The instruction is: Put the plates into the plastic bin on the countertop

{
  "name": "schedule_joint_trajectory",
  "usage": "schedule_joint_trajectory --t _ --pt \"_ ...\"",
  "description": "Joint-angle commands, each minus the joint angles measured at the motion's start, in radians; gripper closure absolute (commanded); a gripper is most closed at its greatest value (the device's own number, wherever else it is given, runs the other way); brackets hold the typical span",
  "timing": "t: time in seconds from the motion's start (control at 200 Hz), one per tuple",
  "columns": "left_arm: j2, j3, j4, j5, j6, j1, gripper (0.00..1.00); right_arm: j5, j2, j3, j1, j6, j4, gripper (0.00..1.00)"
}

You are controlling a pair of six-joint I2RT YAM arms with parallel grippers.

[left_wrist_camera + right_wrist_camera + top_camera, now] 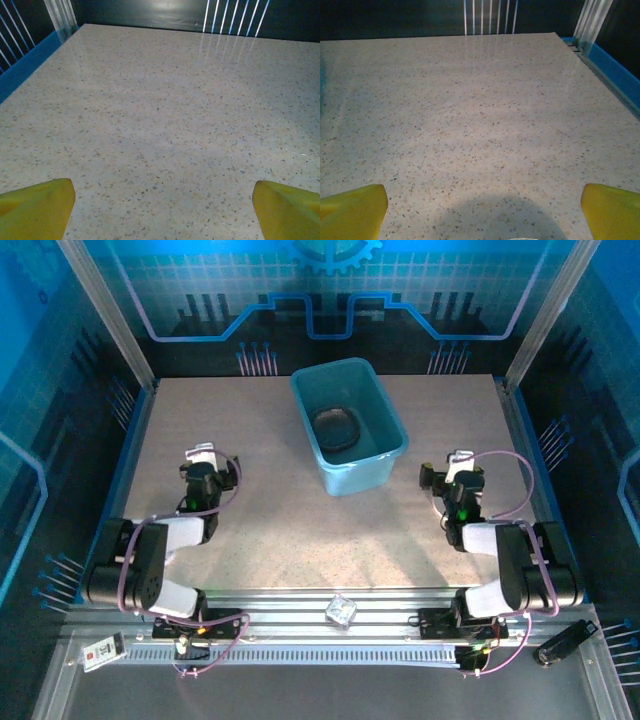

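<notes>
The teal plastic bin [358, 469] stands at the back middle of the beige speckled countertop [290, 530]. Dark, smoky plates [336, 428] lie stacked on its floor; I cannot tell how many. My left gripper [205, 458] rests low over the countertop, left of the bin and apart from it. In the left wrist view the gripper [164, 192] is open, its yellow fingertips [45, 205] wide apart over bare surface. My right gripper [455, 462] sits right of the bin, and in its wrist view the gripper [484, 195] is open with nothing between the fingers.
A small clear faceted cube [341, 611] lies on the metal rail at the near edge, between the arm bases. A white tag [103, 651] sits at the near left. Blue rails [25, 67] border the countertop's sides.
</notes>
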Motion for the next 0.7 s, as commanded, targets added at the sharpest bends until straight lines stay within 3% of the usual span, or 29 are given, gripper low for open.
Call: schedule_joint_trajectory --t 0.0,0.08,0.275,0.315,0.4,0.695 --pt "0.064 -0.032 0.170 0.039 0.032 -0.005 0.08 -0.090 0.041 -0.010 -0.008 -0.026 0.139 0.00" --pt "0.074 -0.038 0.181 0.038 0.031 -0.006 0.08 -0.095 0.109 -0.040 -0.004 -0.040 0.276 0.00" --pt "0.075 -0.032 0.176 0.046 0.029 -0.003 0.06 -0.158 0.098 0.004 -0.001 -0.066 0.175 0.00" --pt "0.075 -0.033 0.174 0.044 0.029 -0.003 0.01 -0.144 0.099 0.007 0.006 -0.070 0.170 0.00" --pt "0.075 -0.033 0.173 0.045 0.029 -0.003 0.01 -0.032 0.100 0.004 0.032 -0.063 0.182 0.00" --pt "0.075 -0.033 0.173 0.044 0.027 -0.003 0.01 -0.048 0.104 0.067 0.053 -0.097 0.067 0.00"
